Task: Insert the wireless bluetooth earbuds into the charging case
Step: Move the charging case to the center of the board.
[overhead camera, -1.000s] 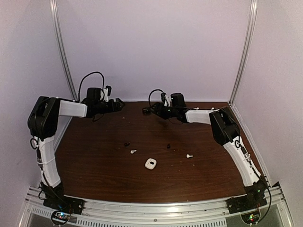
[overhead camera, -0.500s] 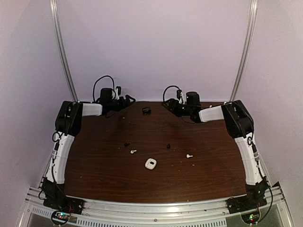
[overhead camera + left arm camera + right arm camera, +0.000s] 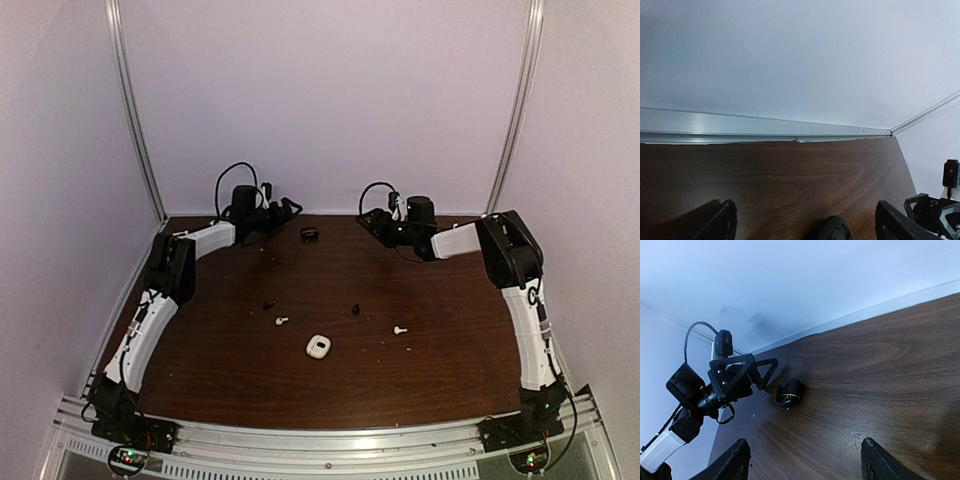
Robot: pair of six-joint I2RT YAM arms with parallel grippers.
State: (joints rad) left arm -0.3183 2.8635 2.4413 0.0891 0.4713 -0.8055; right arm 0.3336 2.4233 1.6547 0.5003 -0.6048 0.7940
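Observation:
Two white earbuds (image 3: 282, 321) (image 3: 400, 329) and two black earbuds (image 3: 268, 304) (image 3: 356, 309) lie on the brown table around mid-table. A white charging case (image 3: 319, 346) lies in front of them. A closed black case (image 3: 310, 234) sits near the back wall; it also shows in the left wrist view (image 3: 834, 230) and in the right wrist view (image 3: 789, 391). My left gripper (image 3: 288, 209) (image 3: 807, 225) is open and empty, just left of the black case. My right gripper (image 3: 370, 221) (image 3: 802, 460) is open and empty, to the right of that case.
The back wall and its metal rail (image 3: 765, 127) stand just beyond both grippers. The two grippers face each other across the black case; the left one (image 3: 740, 372) shows in the right wrist view, the right one (image 3: 935, 215) in the left wrist view.
Both arms have moved right along the back wall. The left gripper has moved right toward the black case, and the right gripper has moved right, away from it. The earbuds and cases have not moved.

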